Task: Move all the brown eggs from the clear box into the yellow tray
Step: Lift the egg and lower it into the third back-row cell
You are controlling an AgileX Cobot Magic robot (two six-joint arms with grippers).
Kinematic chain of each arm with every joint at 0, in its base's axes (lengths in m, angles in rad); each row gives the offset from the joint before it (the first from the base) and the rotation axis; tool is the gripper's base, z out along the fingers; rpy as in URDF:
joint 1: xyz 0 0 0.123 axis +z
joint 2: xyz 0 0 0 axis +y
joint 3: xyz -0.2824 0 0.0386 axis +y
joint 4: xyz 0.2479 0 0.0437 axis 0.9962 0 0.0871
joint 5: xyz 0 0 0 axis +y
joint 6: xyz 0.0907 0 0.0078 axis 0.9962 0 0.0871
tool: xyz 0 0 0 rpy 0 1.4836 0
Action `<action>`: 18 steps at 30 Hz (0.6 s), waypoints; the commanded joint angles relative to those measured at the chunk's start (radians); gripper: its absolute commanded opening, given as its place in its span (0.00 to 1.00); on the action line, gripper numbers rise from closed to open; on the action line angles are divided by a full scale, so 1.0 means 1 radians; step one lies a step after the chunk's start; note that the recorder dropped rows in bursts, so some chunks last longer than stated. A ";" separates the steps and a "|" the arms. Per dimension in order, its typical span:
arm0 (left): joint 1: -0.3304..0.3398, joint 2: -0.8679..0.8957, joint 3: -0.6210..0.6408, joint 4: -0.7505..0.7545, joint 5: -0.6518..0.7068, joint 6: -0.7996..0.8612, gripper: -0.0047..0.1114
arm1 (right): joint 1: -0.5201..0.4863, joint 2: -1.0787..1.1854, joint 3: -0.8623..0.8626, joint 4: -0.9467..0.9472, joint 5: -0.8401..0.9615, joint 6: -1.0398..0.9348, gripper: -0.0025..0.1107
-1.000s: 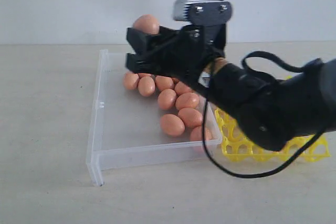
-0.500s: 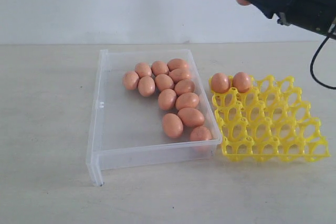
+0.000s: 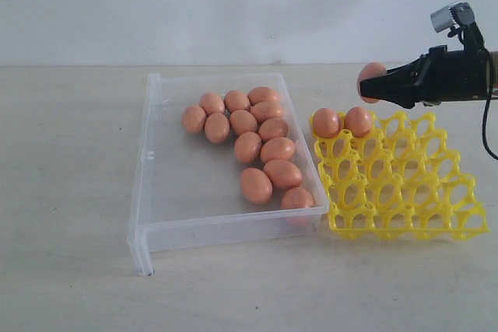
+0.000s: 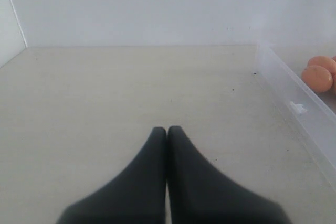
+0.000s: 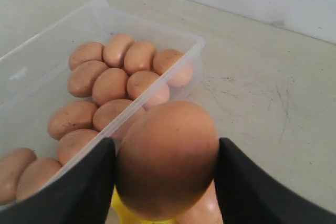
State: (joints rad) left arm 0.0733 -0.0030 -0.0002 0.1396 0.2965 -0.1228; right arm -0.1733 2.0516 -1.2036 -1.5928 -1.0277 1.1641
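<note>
My right gripper [image 3: 379, 85] is shut on a brown egg [image 3: 371, 81], held in the air just above the far edge of the yellow tray [image 3: 405, 184]. The right wrist view shows that held egg [image 5: 167, 158] filling the gap between both fingers [image 5: 84, 182]. Two brown eggs [image 3: 326, 123] sit in the tray's far-left cups. Several more brown eggs [image 3: 256, 185] lie in the clear box [image 3: 144, 192], left of the tray. My left gripper [image 4: 167, 129] is shut on nothing, well above bare table beside the box wall [image 4: 299, 103].
The pale table [image 3: 70, 192] runs to a white back wall [image 3: 233, 5]. The right arm's black cable [image 3: 489, 126] hangs to the right of the tray.
My right gripper carried the egg from over the clear box across to the right, then came down from high up to just above the tray's far edge.
</note>
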 commanded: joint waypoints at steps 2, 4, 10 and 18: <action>-0.004 0.003 0.000 0.003 -0.009 -0.004 0.00 | -0.006 -0.006 -0.006 -0.005 0.026 -0.003 0.02; -0.004 0.003 0.000 0.003 -0.009 -0.004 0.00 | -0.006 -0.006 -0.006 -0.005 0.063 -0.003 0.02; -0.004 0.003 0.000 0.003 -0.009 -0.004 0.00 | -0.006 -0.006 -0.006 -0.102 0.308 0.063 0.02; -0.004 0.003 0.000 0.003 -0.009 -0.004 0.00 | -0.004 0.001 -0.006 -0.088 0.321 0.044 0.02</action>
State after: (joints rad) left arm 0.0733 -0.0030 -0.0002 0.1396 0.2965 -0.1228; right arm -0.1755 2.0534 -1.2053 -1.6885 -0.7144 1.2156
